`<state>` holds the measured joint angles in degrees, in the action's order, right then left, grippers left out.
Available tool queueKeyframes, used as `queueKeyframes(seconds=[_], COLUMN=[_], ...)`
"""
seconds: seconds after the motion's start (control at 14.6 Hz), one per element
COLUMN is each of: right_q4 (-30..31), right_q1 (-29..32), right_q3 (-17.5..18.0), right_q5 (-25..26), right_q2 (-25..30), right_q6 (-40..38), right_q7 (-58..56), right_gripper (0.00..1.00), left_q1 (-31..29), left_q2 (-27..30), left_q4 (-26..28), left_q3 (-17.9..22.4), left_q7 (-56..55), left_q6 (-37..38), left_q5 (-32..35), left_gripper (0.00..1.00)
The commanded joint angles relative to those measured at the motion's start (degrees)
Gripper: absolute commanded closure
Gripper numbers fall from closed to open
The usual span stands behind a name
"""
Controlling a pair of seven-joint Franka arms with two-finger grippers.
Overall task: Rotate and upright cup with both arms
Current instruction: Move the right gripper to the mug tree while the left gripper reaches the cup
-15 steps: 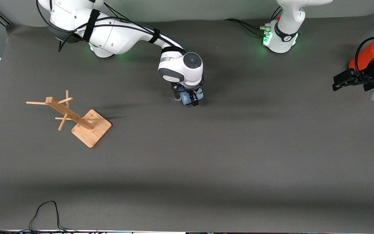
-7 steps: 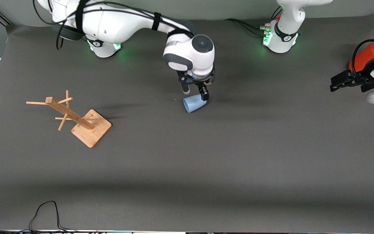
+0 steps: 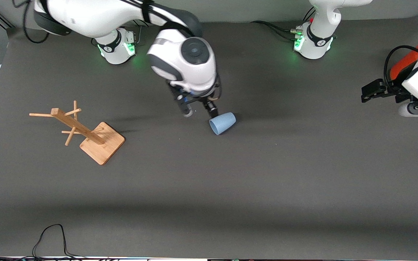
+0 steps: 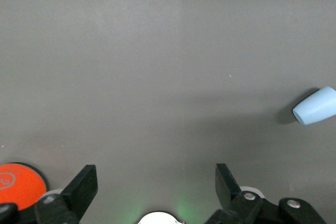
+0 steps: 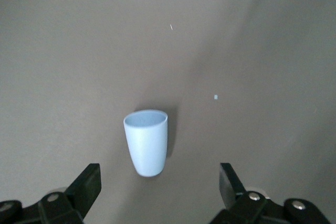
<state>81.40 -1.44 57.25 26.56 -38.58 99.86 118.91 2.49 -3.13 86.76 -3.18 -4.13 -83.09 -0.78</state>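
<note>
The light blue cup [image 3: 222, 123] lies on its side on the dark mat near the table's middle, its mouth turned toward the front camera and the right arm's end. My right gripper [image 3: 199, 109] hangs open in the air well above it, empty. In the right wrist view the cup [image 5: 147, 142] lies on the mat under the spread fingers of the right gripper [image 5: 157, 182]. My left gripper [image 3: 367, 93] waits open at the left arm's end of the table, well apart from the cup. The left wrist view shows the cup [image 4: 316, 106] far from the left gripper [image 4: 156, 182].
An orange can [image 3: 405, 63] with a silver top stands by the left arm's wrist, and the left wrist view catches this can [image 4: 18, 184] too. A wooden peg rack [image 3: 82, 130] stands toward the right arm's end. A black cable [image 3: 49, 235] loops at the table's near edge.
My right gripper has risen from around the cup, still open and empty. The cup has slid a little nearer to the front camera. The left gripper has drifted slightly toward the middle.
</note>
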Motion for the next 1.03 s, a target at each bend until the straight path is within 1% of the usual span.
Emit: queueKeyframes(seconds=[0.0,0.07,0.14,0.21,0.41,0.48,0.62,0.75,0.89,0.96], right_q4=[0.6,0.52,0.43,0.51,1.13,1.39,3.76,4.82,5.96,6.75], right_q1=[6.17,7.23,7.33,7.15,5.67,4.7,4.51,4.43,4.43,4.43], right_q3=[-0.47,-2.12,-4.66,-8.43,-22.48,-26.71,-31.47,-36.39,-40.35,-42.29], right_q5=[-6.06,-7.73,-9.49,-12.47,-24.59,-26.8,-27.17,-27.78,-30.15,-30.51], right_q2=[5.34,6.75,8.76,11.39,20.27,22.39,25.9,28.28,30.57,31.45], right_q6=[-2.39,-3.18,-3.45,-3.45,-3.45,-3.45,-3.45,-3.54,-4.32,-4.33], right_q7=[-14.18,-18.67,-23.16,-28.77,-49.85,-55.57,-66.73,-77.03,-84.33,-89.07], right_gripper=[0.0,0.0,0.0,0.0,0.0,0.0,0.0,0.0,0.0,0.0], left_q1=[3.03,4.0,4.71,5.41,9.89,11.64,14.28,17.27,20.95,22.89], left_q2=[0.49,0.23,-0.29,-1.0,-4.07,-4.86,-7.23,-9.52,-12.32,-14.43], left_q4=[2.61,3.06,3.06,3.06,2.62,2.53,2.18,1.92,0.78,-0.53], left_q3=[0.19,0.19,0.19,0.19,0.19,0.19,0.19,0.19,0.19,0.28], left_q7=[-5.08,-6.32,-7.29,-9.47,-18.96,-22.47,-27.66,-31.71,-36.36,-39.35], left_q6=[-2.33,-2.95,-3.13,-3.65,-6.9,-7.43,-7.61,-7.7,-7.61,-7.61], left_q5=[-0.27,-0.27,-0.27,-0.27,-0.1,0.17,0.6,1.3,3.41,4.2], left_gripper=[0.0,0.0,0.0,0.0,0.0,0.0,0.0,0.0,0.0,0.0])
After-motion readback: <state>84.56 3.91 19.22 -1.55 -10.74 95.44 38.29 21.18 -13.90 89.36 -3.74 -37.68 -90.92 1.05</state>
